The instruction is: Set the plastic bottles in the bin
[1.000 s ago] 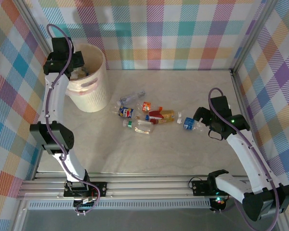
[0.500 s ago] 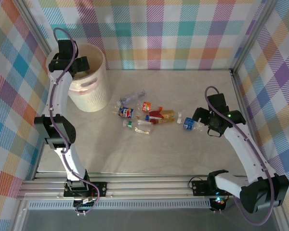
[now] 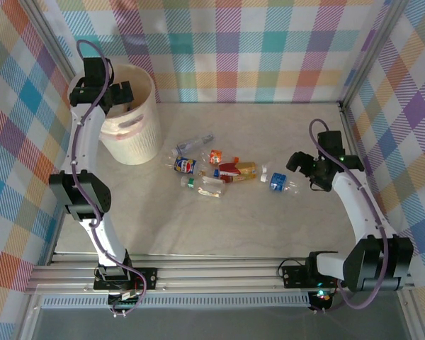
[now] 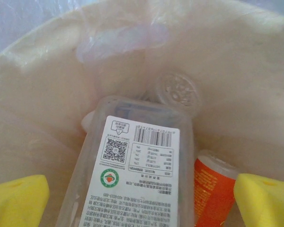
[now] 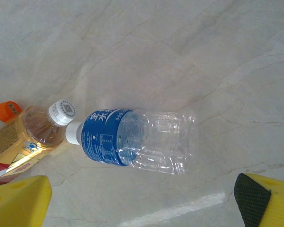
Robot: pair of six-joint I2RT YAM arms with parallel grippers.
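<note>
The bin point(image 3: 131, 134) stands at the back left, and my left gripper point(image 3: 117, 94) hangs open over its mouth. In the left wrist view the yellow fingertips point(image 4: 16, 198) are spread wide above a clear plastic box with a white label point(image 4: 137, 175), which lies loose inside the bin point(image 4: 236, 71) beside an orange-labelled bottle point(image 4: 213, 189). Several plastic bottles point(image 3: 216, 170) lie scattered mid-table. My right gripper point(image 3: 302, 173) is open just right of a blue-labelled bottle point(image 3: 279, 183). That blue-labelled bottle point(image 5: 132, 142) lies on its side between and beyond the spread fingertips point(image 5: 19, 201), untouched.
An amber bottle point(image 5: 33, 135) lies cap to cap with the blue-labelled one, an orange cap point(image 5: 7, 109) beside it. Checked walls close the table at the back and both sides. The aluminium rail point(image 3: 212, 273) runs along the near edge.
My left gripper has opened fully over the bin, and the white-labelled box now lies loose inside it. The right gripper has lowered a little, just right of the blue-labelled bottle.
</note>
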